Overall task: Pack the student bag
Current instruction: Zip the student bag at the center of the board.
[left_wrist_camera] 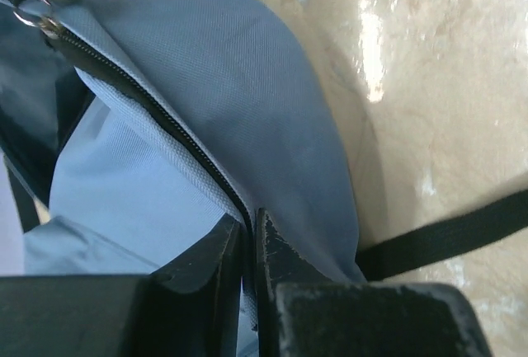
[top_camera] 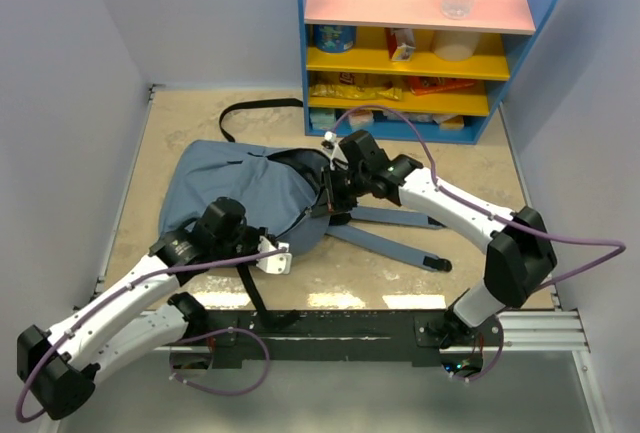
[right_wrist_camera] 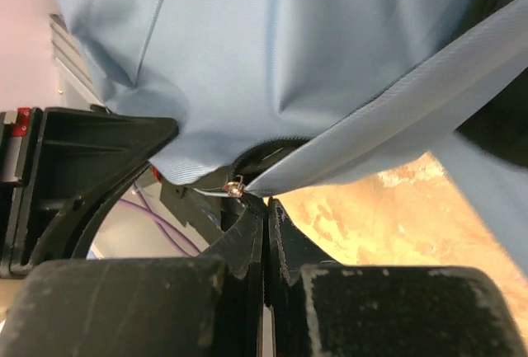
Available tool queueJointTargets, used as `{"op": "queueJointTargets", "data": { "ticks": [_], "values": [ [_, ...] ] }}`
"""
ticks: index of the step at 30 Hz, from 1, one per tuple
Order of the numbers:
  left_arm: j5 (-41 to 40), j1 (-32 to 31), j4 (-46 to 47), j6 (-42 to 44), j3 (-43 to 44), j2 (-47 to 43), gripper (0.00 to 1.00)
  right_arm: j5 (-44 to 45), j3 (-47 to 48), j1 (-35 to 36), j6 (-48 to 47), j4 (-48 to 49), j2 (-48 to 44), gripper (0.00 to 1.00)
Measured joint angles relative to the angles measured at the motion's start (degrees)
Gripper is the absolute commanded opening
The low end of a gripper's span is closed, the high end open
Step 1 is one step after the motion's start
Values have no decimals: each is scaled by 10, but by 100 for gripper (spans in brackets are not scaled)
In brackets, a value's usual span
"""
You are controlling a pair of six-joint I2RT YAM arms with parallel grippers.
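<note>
The grey-blue student bag [top_camera: 235, 185] lies flat on the table, its open mouth [top_camera: 300, 165] facing right. My left gripper [top_camera: 283, 256] is at the bag's near right edge. In the left wrist view this gripper [left_wrist_camera: 249, 223] is shut on the fabric beside the black zipper track [left_wrist_camera: 140, 93]. My right gripper [top_camera: 328, 201] is at the right end of the opening. In the right wrist view the gripper [right_wrist_camera: 267, 207] is shut on the zipper pull just below the metal slider [right_wrist_camera: 236, 185], and the bag's fabric [right_wrist_camera: 272, 52] hangs lifted above it.
A blue shelf unit [top_camera: 420, 43] with pink and yellow boards, bottles and snack packs stands at the back. The bag's padded shoulder straps [top_camera: 390, 243] trail right over the beige table [top_camera: 380, 288]. Black webbing straps [top_camera: 250, 108] lie behind the bag and under my left gripper [left_wrist_camera: 445, 237]. Walls close both sides.
</note>
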Motion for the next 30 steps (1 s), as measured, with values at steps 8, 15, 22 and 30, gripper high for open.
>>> {"op": "queueJointTargets", "data": {
  "ticks": [8, 15, 22, 30],
  "values": [
    [2, 75, -70, 85, 24, -17, 17, -31, 46, -14, -23, -7, 48, 0],
    [-3, 110, -171, 75, 78, 27, 100, -4, 45, -40, -40, -6, 53, 0],
    [76, 122, -244, -9, 225, 116, 100, 36, -18, -88, -36, 25, 5, 0],
    [130, 21, -132, -190, 275, 260, 100, 38, -43, -85, -30, 40, -25, 0]
  ]
}}
